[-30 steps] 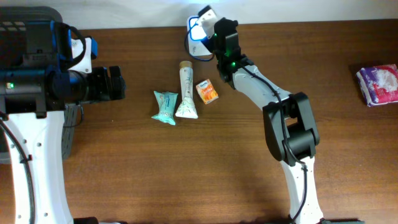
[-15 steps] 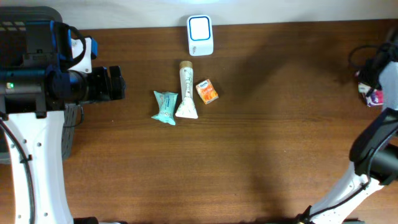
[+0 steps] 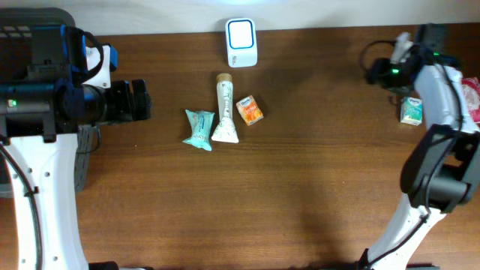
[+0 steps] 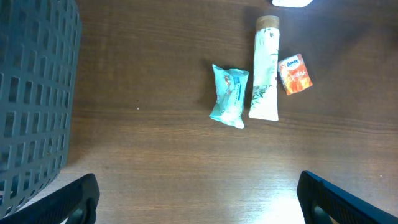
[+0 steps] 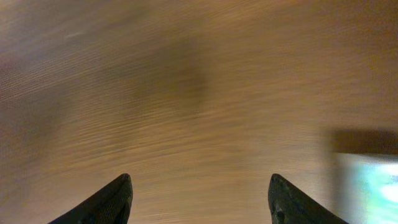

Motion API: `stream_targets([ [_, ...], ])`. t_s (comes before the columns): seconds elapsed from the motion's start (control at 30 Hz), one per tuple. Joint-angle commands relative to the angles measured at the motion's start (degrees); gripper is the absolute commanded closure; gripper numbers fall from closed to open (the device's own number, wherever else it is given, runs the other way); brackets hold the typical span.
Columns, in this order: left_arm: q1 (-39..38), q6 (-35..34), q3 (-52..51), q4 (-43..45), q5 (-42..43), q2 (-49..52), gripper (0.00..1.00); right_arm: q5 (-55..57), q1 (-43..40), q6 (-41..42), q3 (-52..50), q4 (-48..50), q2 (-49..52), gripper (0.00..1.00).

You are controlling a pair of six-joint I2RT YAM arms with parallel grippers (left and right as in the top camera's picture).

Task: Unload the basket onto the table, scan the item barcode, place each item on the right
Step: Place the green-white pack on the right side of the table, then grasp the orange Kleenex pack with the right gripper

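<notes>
Your right claw (image 5: 200,202) stands with its fingers apart and nothing between them. In its own wrist view, which is smeared, you see only bare brown table (image 5: 186,93) between the two dark fingertips (image 5: 115,199). A pale teal-and-white blur sits at the lower right edge of that frame; you cannot tell from there what it is.

In the overhead view, the small teal-and-white carton (image 3: 410,110) lies flat on the table in the upper right of the frame. It is below and to the right of the claw's dark head and is not gripped by it. A pink-and-purple packet (image 3: 472,96) lies at the right edge, near the carton.

The white scanner (image 3: 241,43) sits at the top centre, well apart from the carton. Below it lie a tube (image 3: 223,109), an orange box (image 3: 250,109) and a teal pouch (image 3: 199,129).

Your left claw (image 4: 199,199), at the left of the frame, is spread wide and holds nothing. It is beside a grey basket (image 4: 31,106).
</notes>
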Motion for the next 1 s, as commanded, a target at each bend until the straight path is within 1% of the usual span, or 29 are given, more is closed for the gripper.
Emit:
stream_targets([
  [0.0,-0.11,0.70,0.11,0.11,0.61,-0.20,0.01,-11.23,8.66,0.17,-0.72,-1.75,0.66,0.36],
  [0.03,-0.11,0.70,0.11,0.11,0.61,-0.20,0.01,-11.23,11.58,0.17,-0.96,-1.70,0.66,0.32],
  [0.07,-0.11,0.70,0.11,0.13,0.61,-0.20,0.01,-10.71,15.45,0.13,-0.98,-1.70,0.66,0.26],
  [0.1,-0.11,0.70,0.11,0.11,0.61,-0.20,0.01,-7.96,20.41,0.17,-0.98,-1.14,0.68,0.10],
  [0.13,-0.11,0.70,0.11,0.11,0.61,-0.20,0.01,-5.53,22.95,0.17,-1.03,-0.55,0.87,0.07],
  [0.17,-0.11,0.70,0.11,0.11,0.61,-0.20,0.01,-3.28,25.70,0.17,-1.07,0.15,1.44,0.07],
  [0.2,-0.11,0.70,0.11,0.11,0.61,-0.20,0.01,-0.26,29.14,0.20,-1.07,1.16,3.21,0.09],
  [0.23,-0.11,0.70,0.11,0.11,0.61,-0.20,0.01,0.17,30.38,0.20,-1.07,1.60,4.22,0.14],
  [0.27,-0.11,0.70,0.11,0.11,0.61,-0.20,0.01,0.15,31.47,0.17,-1.07,1.84,5.51,0.24],
  [0.3,-0.11,0.70,0.11,0.11,0.61,-0.20,0.01,0.15,32.61,0.20,-1.07,1.99,7.23,0.37],
  [0.33,-0.11,0.70,0.11,0.11,0.61,-0.20,0.01,0.13,33.14,0.20,-1.07,2.01,8.17,0.42],
  [0.37,-0.11,0.70,0.11,0.11,0.61,-0.20,0.01,0.11,33.27,0.20,-1.07,1.99,8.90,0.45],
  [0.47,-0.11,0.70,0.11,0.11,0.61,-0.20,0.01,-3.98,33.24,0.22,-1.11,3.56,9.81,0.46],
  [0.6,-0.11,0.70,0.11,0.13,0.61,-0.20,0.01,-5.92,33.24,0.24,-1.11,7.78,9.81,0.46],
  [0.7,-0.11,0.70,0.11,0.11,0.61,-0.20,0.01,-5.92,33.27,0.22,-1.22,8.04,11.06,0.46],
  [0.73,-0.11,0.70,0.11,0.13,0.61,-0.20,0.01,-6.71,33.24,0.22,-1.22,7.98,12.70,0.48],
  [0.77,-0.11,0.70,0.11,0.13,0.61,-0.20,0.01,-8.22,33.27,0.24,-1.22,7.85,13.46,0.60],
  [0.8,-0.11,0.70,0.11,0.11,0.61,-0.20,0.01,-10.05,33.24,0.24,-1.22,7.82,13.55,0.77],
  [0.83,-0.11,0.70,0.11,0.13,0.61,-0.20,0.01,-11.08,33.24,0.24,-1.18,7.85,13.44,0.90],
  [0.87,-0.11,0.70,0.11,0.11,0.61,-0.20,0.01,-11.52,33.07,0.94,-1.16,7.76,13.25,0.96],
  [0.9,-0.11,0.70,0.11,0.13,0.61,-0.20,0.01,-14.58,32.15,3.76,-1.16,7.41,12.57,0.96],
  [0.97,-0.11,0.70,0.11,0.11,0.61,-0.20,0.01,-28.87,29.44,4.35,-1.03,7.58,11.39,0.96],
])
